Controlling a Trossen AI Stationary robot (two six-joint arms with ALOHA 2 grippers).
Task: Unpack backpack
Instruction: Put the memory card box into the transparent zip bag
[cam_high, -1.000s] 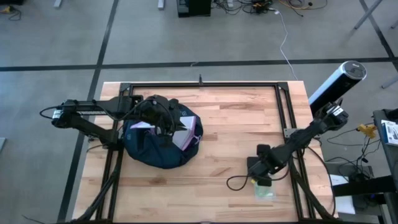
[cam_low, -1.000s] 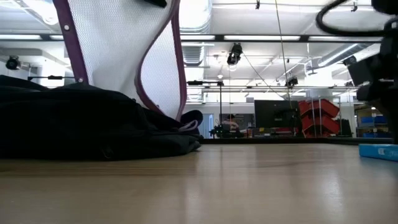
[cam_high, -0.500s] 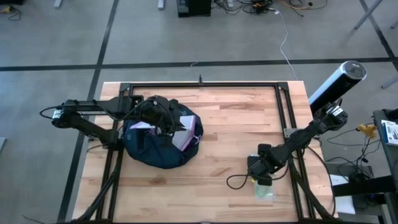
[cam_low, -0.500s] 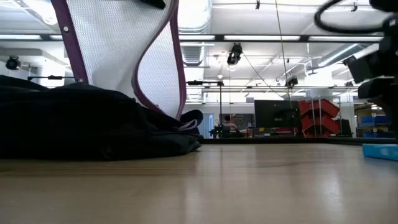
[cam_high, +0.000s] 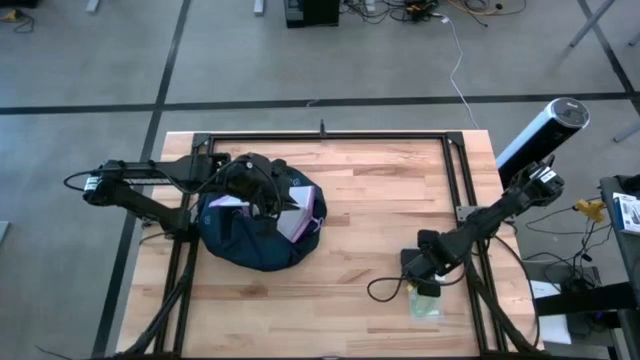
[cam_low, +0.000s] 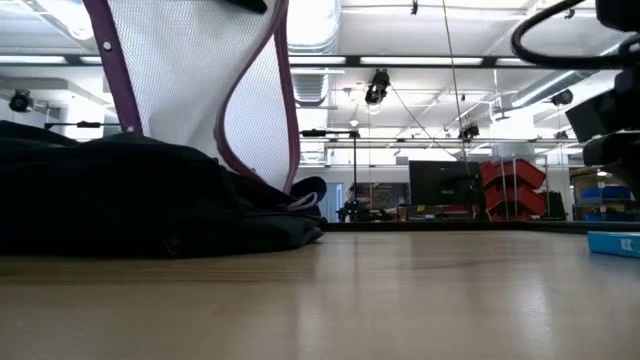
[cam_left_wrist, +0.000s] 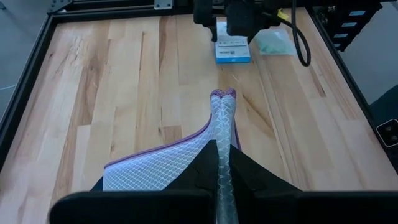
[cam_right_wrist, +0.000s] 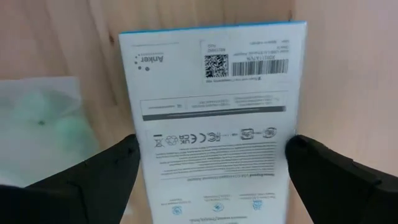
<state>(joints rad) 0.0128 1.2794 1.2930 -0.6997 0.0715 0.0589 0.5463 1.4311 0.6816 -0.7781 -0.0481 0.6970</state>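
The backpack (cam_high: 255, 228) lies on the table's (cam_high: 370, 215) left half, near the left edge, with bare wood open between it and the right arm. The right gripper (cam_high: 418, 272), by the right front edge, has shifted slightly right since a second ago; its jaws stand wide, straddling a white box (cam_right_wrist: 211, 118) beside a green packet (cam_right_wrist: 43, 115). The left gripper (cam_high: 268, 200), over the backpack, has its jaws clenched on a mesh pouch (cam_left_wrist: 186, 158).

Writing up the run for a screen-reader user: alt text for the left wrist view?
The left gripper is shut on the edge of a white mesh pouch with purple trim, lifted above the wooden table. Across the table, the right gripper hangs over a white and blue box beside a clear greenish bag.
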